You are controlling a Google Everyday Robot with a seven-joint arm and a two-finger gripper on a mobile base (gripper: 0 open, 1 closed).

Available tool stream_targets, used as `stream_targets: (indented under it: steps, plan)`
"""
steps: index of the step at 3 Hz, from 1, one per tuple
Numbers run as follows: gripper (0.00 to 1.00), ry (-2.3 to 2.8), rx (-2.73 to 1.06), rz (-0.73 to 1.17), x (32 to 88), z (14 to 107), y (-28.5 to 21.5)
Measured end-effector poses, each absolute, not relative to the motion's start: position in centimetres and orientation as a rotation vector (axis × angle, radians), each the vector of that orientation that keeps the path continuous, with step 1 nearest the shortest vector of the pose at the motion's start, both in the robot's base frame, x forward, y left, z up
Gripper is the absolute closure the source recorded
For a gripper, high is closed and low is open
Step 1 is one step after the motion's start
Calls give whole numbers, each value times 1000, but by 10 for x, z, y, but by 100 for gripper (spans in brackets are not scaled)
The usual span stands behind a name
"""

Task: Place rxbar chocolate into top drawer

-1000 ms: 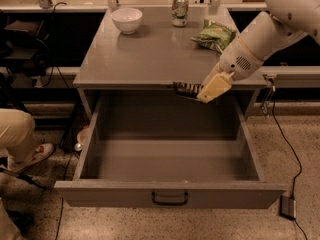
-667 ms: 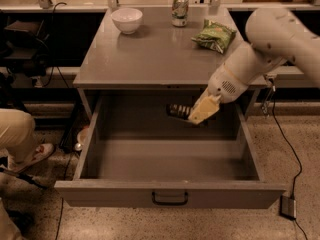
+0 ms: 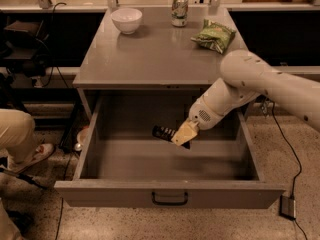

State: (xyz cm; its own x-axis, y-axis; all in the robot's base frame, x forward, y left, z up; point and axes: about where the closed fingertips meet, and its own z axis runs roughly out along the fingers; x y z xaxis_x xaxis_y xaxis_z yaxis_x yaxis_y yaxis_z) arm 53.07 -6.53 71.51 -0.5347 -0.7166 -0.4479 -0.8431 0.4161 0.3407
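The top drawer (image 3: 170, 195) is pulled wide open under the grey table, its dark handle centred on the front panel. My gripper (image 3: 183, 134) is low inside the drawer, near its back middle. It is shut on the rxbar chocolate (image 3: 165, 133), a dark flat bar with pale lettering that sticks out to the left of the fingers, just above the drawer floor. The white arm reaches in from the right.
On the table top stand a white bowl (image 3: 126, 20), a soda can (image 3: 179, 9) and a green chip bag (image 3: 214, 35). A person's leg and shoe (image 3: 30, 156) are at the left. A cable and small box (image 3: 288, 207) lie on the floor at the right.
My gripper has moved down and left from the table's front edge into the drawer, carrying the bar lower toward the drawer floor.
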Motion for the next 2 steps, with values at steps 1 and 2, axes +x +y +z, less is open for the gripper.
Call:
stream_targets:
  steps: [1,2]
  plan:
    - [100,2425,-1259,797,538,693,-38]
    - [82,2379,-1198,808,551,681,-10]
